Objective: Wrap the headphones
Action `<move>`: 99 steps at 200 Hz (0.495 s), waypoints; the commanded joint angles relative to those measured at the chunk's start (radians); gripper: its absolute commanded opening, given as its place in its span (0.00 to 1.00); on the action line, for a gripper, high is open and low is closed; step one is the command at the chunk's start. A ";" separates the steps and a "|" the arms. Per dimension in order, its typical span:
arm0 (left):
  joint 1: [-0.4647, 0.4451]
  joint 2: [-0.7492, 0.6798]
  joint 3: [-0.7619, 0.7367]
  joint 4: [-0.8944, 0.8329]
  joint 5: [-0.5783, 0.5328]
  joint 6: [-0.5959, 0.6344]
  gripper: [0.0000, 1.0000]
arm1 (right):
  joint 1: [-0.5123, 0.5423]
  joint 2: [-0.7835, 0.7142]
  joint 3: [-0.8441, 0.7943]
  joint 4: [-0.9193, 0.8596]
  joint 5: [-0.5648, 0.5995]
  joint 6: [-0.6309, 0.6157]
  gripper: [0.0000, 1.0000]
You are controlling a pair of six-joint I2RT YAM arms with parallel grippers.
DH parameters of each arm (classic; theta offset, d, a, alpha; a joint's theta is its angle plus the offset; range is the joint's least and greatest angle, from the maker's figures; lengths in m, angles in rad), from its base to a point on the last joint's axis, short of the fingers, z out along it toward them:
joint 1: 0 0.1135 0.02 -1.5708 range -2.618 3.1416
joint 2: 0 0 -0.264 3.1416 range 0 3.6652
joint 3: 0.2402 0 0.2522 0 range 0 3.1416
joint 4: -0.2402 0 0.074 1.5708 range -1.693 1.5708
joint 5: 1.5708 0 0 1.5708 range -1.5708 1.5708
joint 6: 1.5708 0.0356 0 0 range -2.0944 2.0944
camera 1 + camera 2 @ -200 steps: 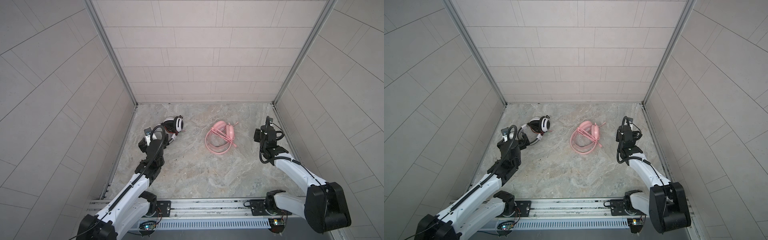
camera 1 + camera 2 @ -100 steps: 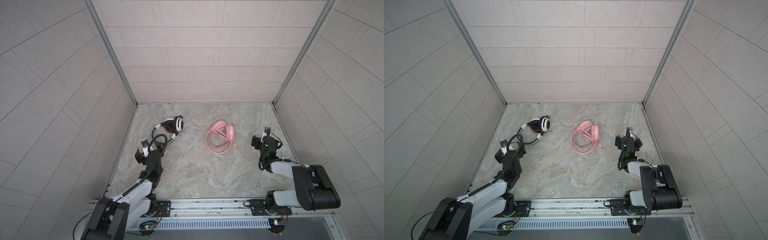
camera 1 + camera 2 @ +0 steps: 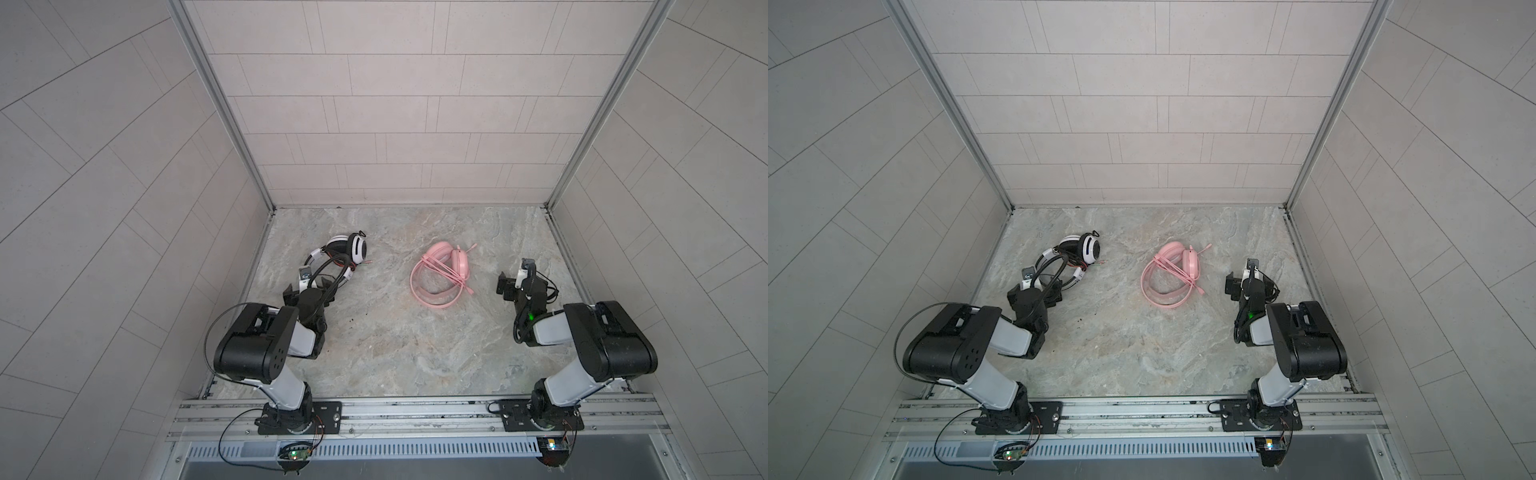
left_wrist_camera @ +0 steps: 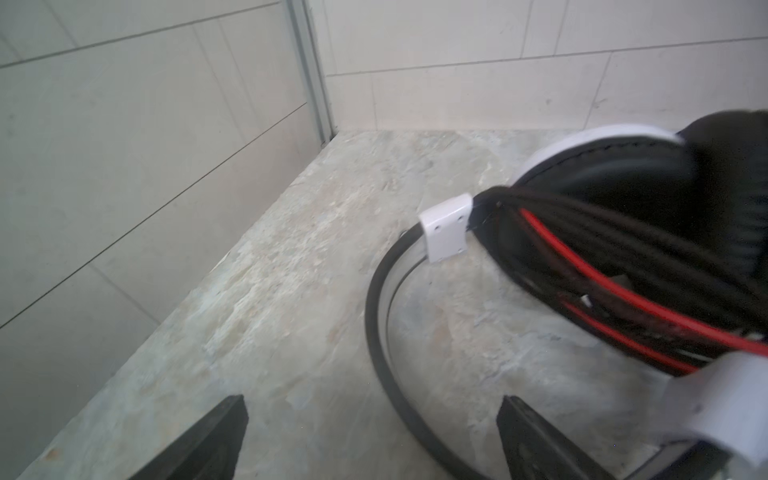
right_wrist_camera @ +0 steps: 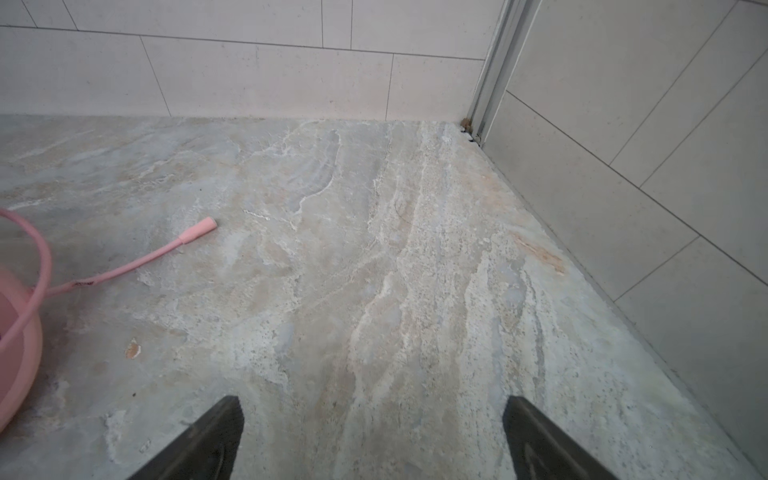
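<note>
Item 1, on my left: a white headset with black pads and a black headband. It lies on its side on the stone-patterned surface near the left wall. Its black and red cord is bundled across the band.

Item 2, right of centre: an all-pink headset, ear cups together toward the back wall. Its thin pink cord crosses the band in several turns. One thick-tipped pink lead lies loose. The two items are well apart.

Left claw and right claw now out over the surface, each beside a headset.
</note>
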 commanded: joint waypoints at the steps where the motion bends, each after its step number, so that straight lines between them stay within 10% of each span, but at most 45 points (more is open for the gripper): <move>1: 0.004 -0.010 0.043 -0.043 -0.032 -0.003 1.00 | 0.008 -0.007 0.017 -0.009 -0.011 -0.024 0.99; 99: 0.004 -0.014 0.132 -0.188 -0.095 -0.027 1.00 | 0.016 -0.006 0.020 -0.009 -0.003 -0.032 0.99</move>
